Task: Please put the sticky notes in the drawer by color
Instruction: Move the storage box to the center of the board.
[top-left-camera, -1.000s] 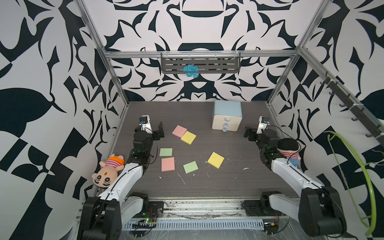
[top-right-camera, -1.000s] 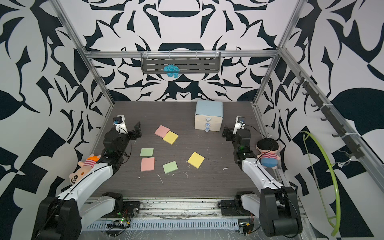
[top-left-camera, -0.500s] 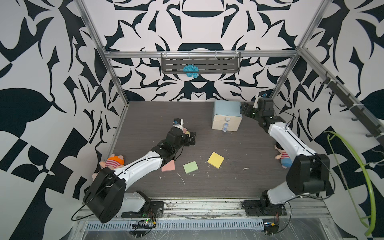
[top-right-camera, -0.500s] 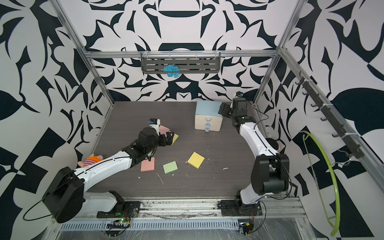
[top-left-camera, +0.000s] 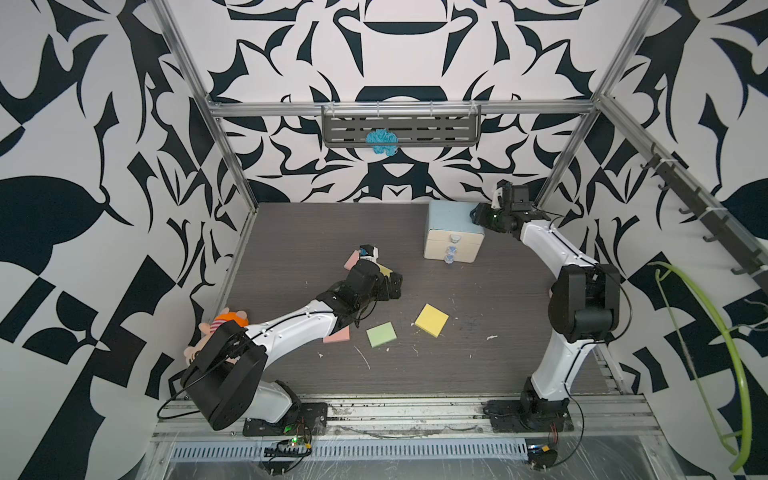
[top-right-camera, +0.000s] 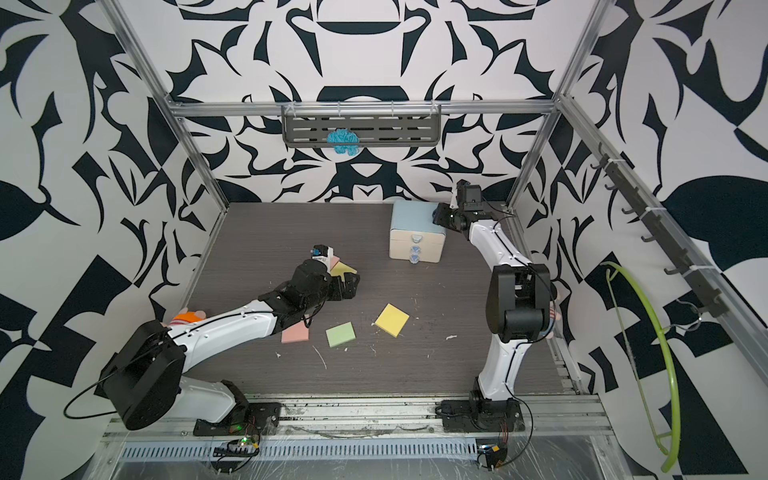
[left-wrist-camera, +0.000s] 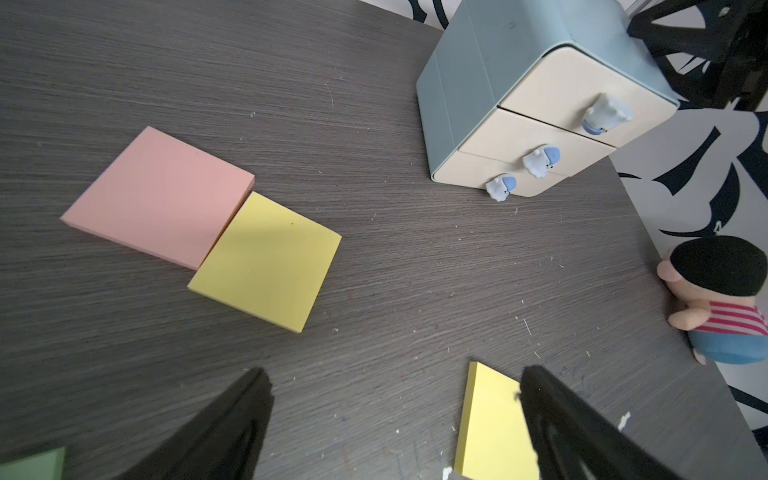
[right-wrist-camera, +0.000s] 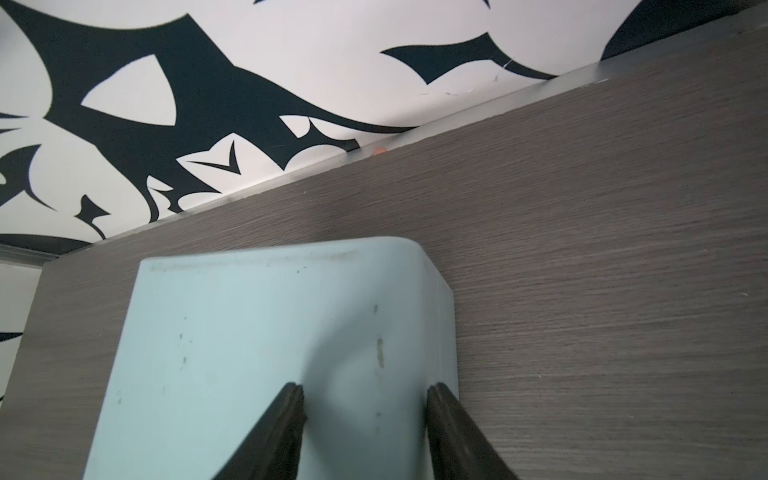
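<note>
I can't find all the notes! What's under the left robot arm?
A pink sticky pad pokes out beneath the left arm, partly covered. Whatever else lies beneath it is hidden.

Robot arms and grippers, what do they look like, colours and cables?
The left arm and right arm have glossy white link shells, bulky black joint housings and black bases. Thin black cables loop by the bases. The left gripper and right gripper are black, with tapered wedge-shaped fingers.

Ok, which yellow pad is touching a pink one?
The yellow pad farther from the robot's base: its edge meets the pink pad. The nearer yellow pad lies alone.
</note>
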